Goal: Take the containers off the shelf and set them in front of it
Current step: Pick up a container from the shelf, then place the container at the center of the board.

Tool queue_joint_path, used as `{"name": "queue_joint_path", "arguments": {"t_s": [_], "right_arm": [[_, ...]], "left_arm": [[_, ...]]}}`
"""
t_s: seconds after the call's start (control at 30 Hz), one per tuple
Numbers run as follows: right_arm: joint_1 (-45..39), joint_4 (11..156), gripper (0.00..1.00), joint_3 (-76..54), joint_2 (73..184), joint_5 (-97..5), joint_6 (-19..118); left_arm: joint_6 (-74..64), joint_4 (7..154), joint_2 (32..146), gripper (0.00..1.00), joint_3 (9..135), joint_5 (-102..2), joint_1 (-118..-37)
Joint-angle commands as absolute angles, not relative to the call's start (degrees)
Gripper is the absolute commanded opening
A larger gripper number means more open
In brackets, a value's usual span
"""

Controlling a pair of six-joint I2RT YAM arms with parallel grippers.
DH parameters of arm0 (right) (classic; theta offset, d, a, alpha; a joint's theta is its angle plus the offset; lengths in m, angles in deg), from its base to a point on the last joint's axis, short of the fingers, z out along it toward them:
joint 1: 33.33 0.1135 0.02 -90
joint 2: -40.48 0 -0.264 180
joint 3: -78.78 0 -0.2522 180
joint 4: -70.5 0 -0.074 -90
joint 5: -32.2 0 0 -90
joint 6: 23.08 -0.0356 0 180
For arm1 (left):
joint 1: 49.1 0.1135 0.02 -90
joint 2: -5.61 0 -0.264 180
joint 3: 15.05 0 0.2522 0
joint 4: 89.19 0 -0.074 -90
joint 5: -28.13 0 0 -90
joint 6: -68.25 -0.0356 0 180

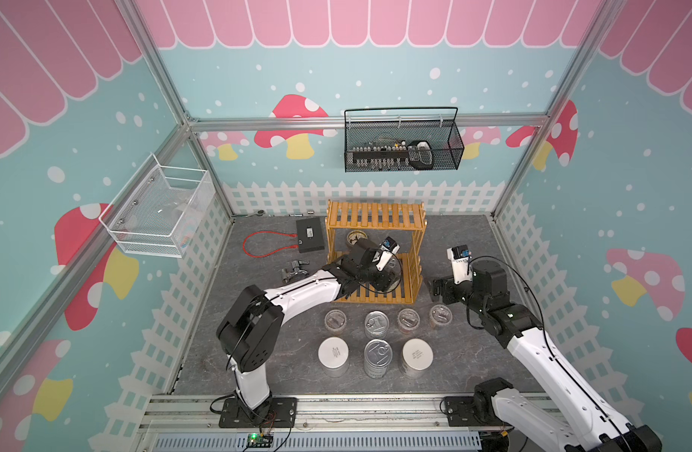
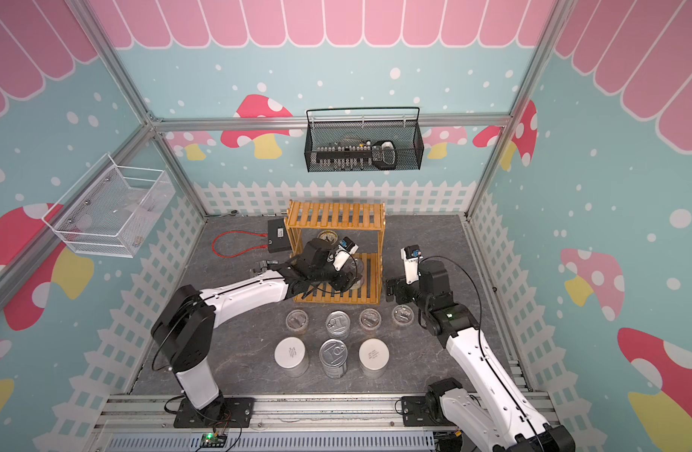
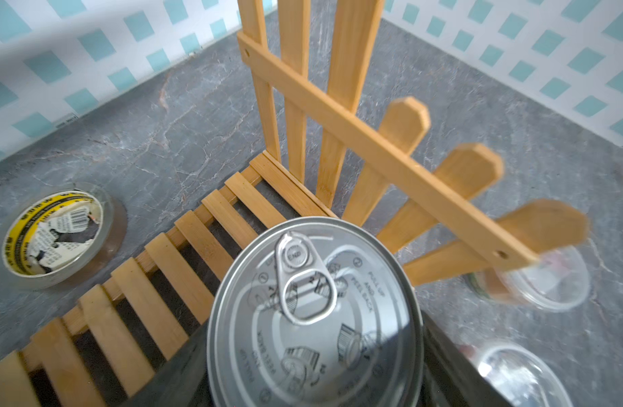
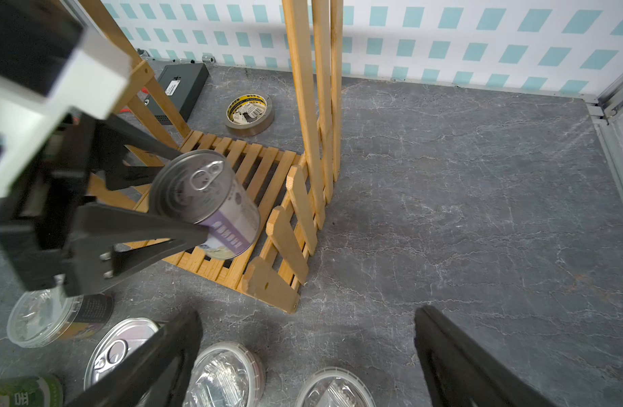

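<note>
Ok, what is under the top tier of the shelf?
A tape roll lies on the floor there, behind the low tier. In both top views the top tier covers the floor farther back.

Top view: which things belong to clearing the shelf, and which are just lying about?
Job: shelf, tin in the left gripper, and in front three tubs, two tins, two white-lidded cans.

Lying about: tape roll, black box, red cable, metal fitting, black basket, white basket.

Black mesh basket point(image 1: 454, 150) on back wall, white mesh basket point(image 1: 141, 219), black box point(image 1: 310, 235), red cable loop point(image 1: 244, 244), tape roll point(image 4: 250, 128)
</note>
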State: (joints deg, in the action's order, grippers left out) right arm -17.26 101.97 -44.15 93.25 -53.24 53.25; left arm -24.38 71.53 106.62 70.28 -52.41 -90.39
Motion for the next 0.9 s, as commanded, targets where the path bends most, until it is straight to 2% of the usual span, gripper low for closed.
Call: {"name": "queue_joint_path", "arguments": {"t_s": [0.0,0.2,0.43,0.6,0.87], "right_arm": [[-17.9,100.3,0.99,-42.3,93.7,-51.6,53.9],[-18.7,100.4,0.99,-41.8,94.3,-50.8,53.7],[-20.1,101.9,0.99,-41.4,94.0,-50.1,53.8],[-21.6,102.9,0.99,-40.7,93.7,-48.8,53.8],[-26.7,105.1,0.99,-38.0,93.3,-48.0,53.9]], "left_arm": [[-22.9,72.0,101.6,0.7,66.5,-53.4,-90.9],[-21.0,69.6,90.9,0.7,61.6,-53.6,-93.4],[-20.2,67.2,81.8,0.7,61.6,-52.7,-103.3],[-21.8,65.6,85.7,0.7,67.5,-53.4,-111.3],[-24.2,65.4,98.5,0.7,76.2,-50.8,-115.8]]}}
